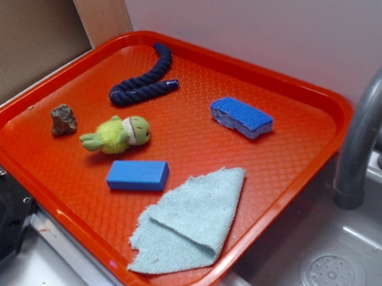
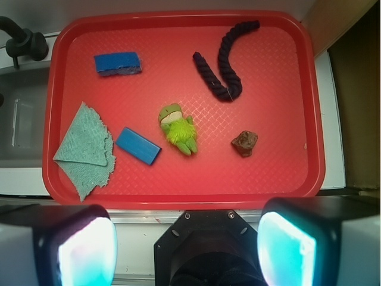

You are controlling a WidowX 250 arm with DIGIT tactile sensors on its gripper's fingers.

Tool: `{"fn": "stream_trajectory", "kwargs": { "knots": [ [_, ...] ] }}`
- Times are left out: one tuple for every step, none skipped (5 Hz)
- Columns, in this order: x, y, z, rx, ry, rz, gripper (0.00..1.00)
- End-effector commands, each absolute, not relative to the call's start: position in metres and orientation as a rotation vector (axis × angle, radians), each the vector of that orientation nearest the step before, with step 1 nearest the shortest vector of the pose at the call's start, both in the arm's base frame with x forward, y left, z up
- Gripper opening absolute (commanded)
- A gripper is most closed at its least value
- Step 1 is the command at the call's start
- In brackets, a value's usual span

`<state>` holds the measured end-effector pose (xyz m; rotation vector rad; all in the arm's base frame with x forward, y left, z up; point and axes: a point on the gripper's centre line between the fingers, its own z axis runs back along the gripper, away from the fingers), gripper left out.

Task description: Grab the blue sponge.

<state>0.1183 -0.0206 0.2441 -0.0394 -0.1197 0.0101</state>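
Observation:
The blue sponge [image 1: 241,117] lies flat on the red tray [image 1: 294,91], toward its back right, with its rough blue top up and a paler foam edge showing. From the wrist camera the blue sponge [image 2: 118,63] sits at the tray's upper left. My gripper [image 2: 187,250] hangs high above the tray's near edge, far from the sponge. Its fingers [image 2: 83,250] stand wide apart at the bottom of the wrist view, with nothing between them. The exterior view shows no gripper.
Also on the tray [image 2: 309,107]: a smooth blue block [image 2: 138,146], a pale teal cloth [image 2: 86,149], a green plush toy [image 2: 178,128], a dark rope [image 2: 225,59] and a brown rock [image 2: 244,143]. A grey faucet [image 1: 368,124] and sink drain [image 1: 332,278] lie right of the tray.

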Motion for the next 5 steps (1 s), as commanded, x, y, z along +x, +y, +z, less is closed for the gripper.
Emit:
{"fn": "stream_trajectory", "kwargs": {
  "knots": [
    [0.118,-0.021,0.244,-0.039,-0.12,0.01,1.0],
    [0.148,-0.039,0.238,-0.078,-0.14,-0.239,1.0],
    [0.171,-0.061,0.233,0.01,-0.117,-0.496,1.0],
    [0.193,-0.082,0.227,0.097,-0.13,-0.66,1.0],
    [0.226,-0.11,0.2,0.21,-0.087,-0.88,1.0]
  ]
}}
